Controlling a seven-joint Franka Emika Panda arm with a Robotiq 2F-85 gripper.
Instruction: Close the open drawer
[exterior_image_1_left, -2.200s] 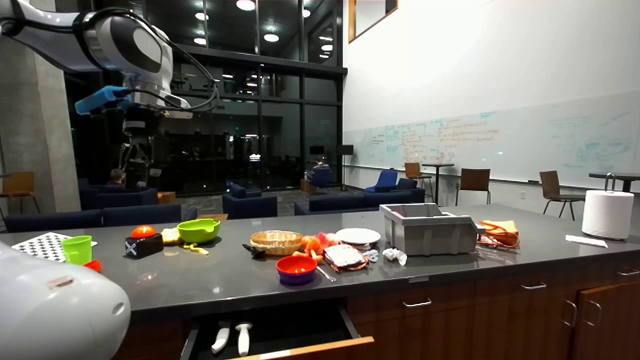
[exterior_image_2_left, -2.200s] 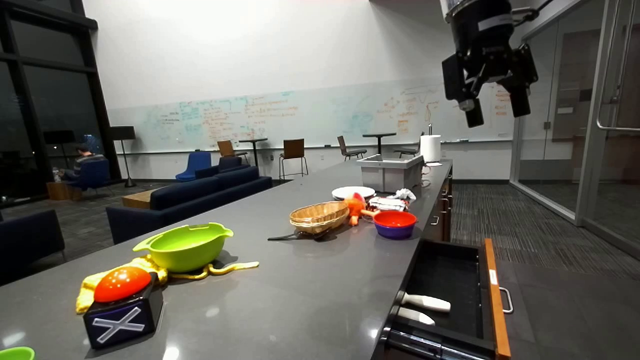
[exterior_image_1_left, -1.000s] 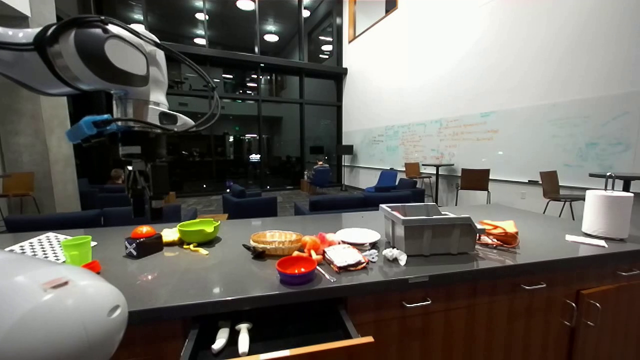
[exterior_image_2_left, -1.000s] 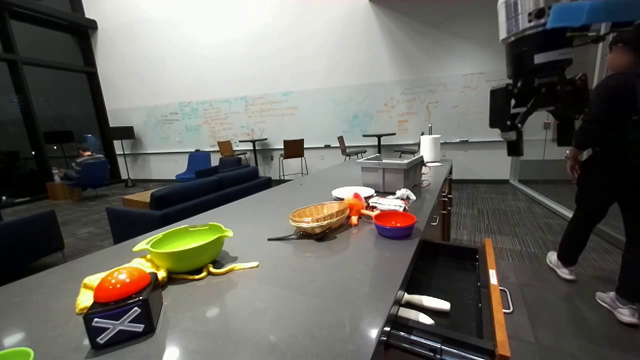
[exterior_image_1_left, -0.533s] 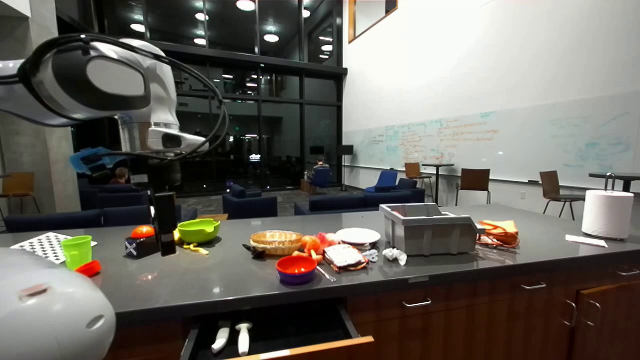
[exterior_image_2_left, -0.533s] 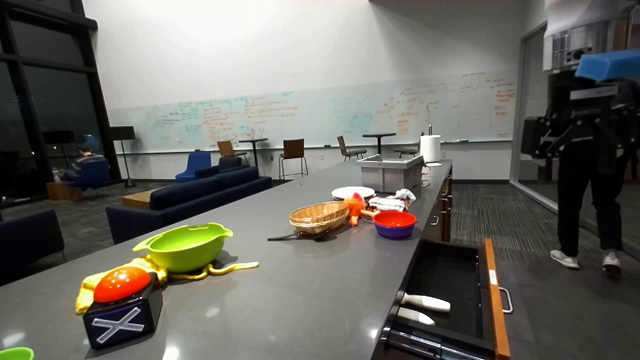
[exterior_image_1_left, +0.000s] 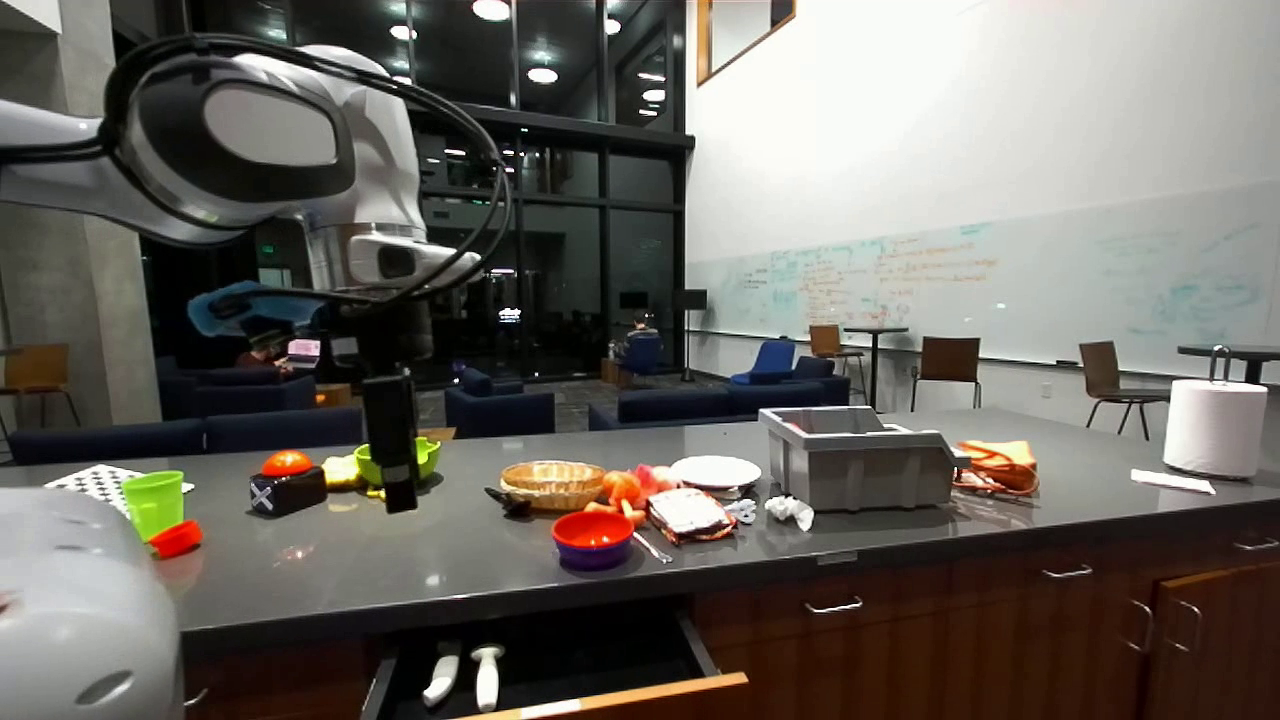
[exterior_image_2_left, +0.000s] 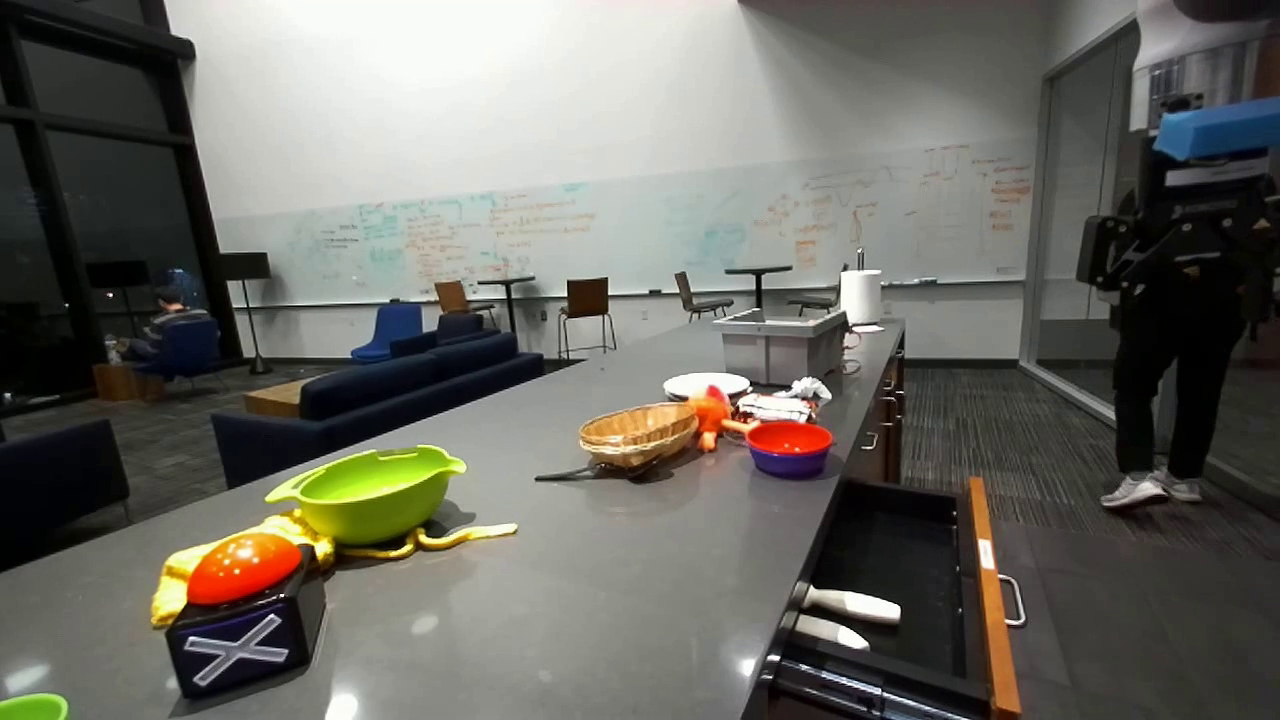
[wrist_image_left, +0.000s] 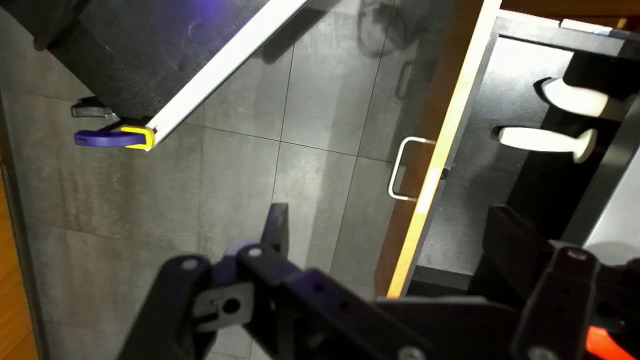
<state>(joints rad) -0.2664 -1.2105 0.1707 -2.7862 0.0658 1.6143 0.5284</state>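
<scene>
The drawer stands open below the counter, with its wood front edge in both exterior views (exterior_image_1_left: 620, 695) (exterior_image_2_left: 994, 600) and in the wrist view (wrist_image_left: 452, 117). Its metal handle shows in an exterior view (exterior_image_2_left: 1015, 600) and the wrist view (wrist_image_left: 396, 170). White-handled tools (exterior_image_1_left: 487, 678) (exterior_image_2_left: 853, 605) (wrist_image_left: 542, 140) lie in the drawer. My gripper (wrist_image_left: 389, 217) is open and empty, pointing down well above the drawer. In the wrist view the front edge lies between its fingers. In both exterior views (exterior_image_1_left: 398, 490) (exterior_image_2_left: 1180, 275) it is apart from the drawer; dark clothing behind blurs its fingertips in one.
The grey counter (exterior_image_2_left: 620, 560) carries a red and purple bowl (exterior_image_1_left: 592, 540), a basket (exterior_image_1_left: 553, 485), a green bowl (exterior_image_2_left: 370, 495), a buzzer (exterior_image_2_left: 245, 620) and a grey bin (exterior_image_1_left: 860, 460). A person (exterior_image_2_left: 1170, 390) stands behind my gripper. A dark platform with a clamp (wrist_image_left: 115, 137) shows in the wrist view.
My gripper has come down from higher up and moved toward the right in both exterior views. A person has walked in behind it. The drawer has not moved.
</scene>
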